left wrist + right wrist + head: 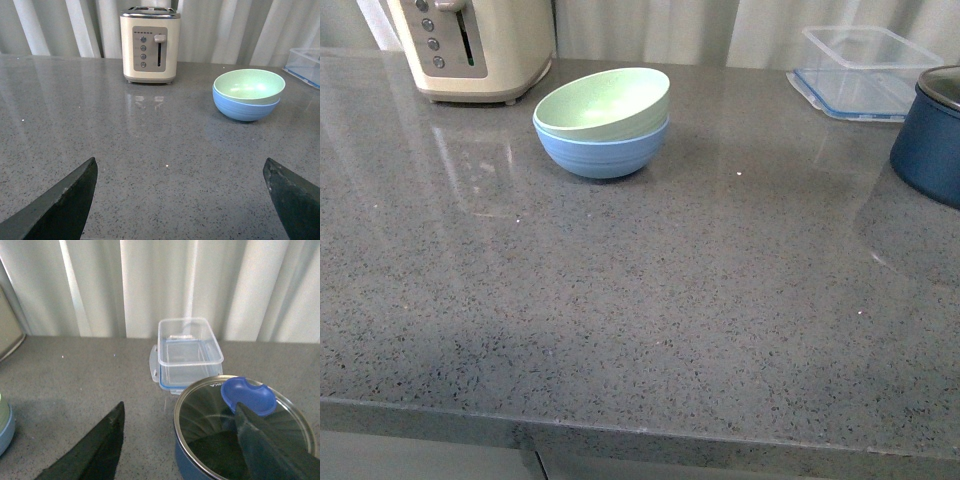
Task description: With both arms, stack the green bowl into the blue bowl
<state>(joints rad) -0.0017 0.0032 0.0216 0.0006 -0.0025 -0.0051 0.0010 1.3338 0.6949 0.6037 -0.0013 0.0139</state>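
Since green bowl (603, 101) already sits nested, tilted, in blue bowl (601, 150), upper-centre frame | left gripper (180, 200) & right gripper (180, 445) spread wide, empty | risk: a bump to the tilted stack.

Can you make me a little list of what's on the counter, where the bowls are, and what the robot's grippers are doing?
green bowl: nested inside the blue bowl, tilted
blue bowl: on the counter, beside the toaster
clear container: at the back, empty
navy pot: glass lid on, blue knob
left gripper: open, holding nothing
right gripper: open, over the pot
stacking: looks done
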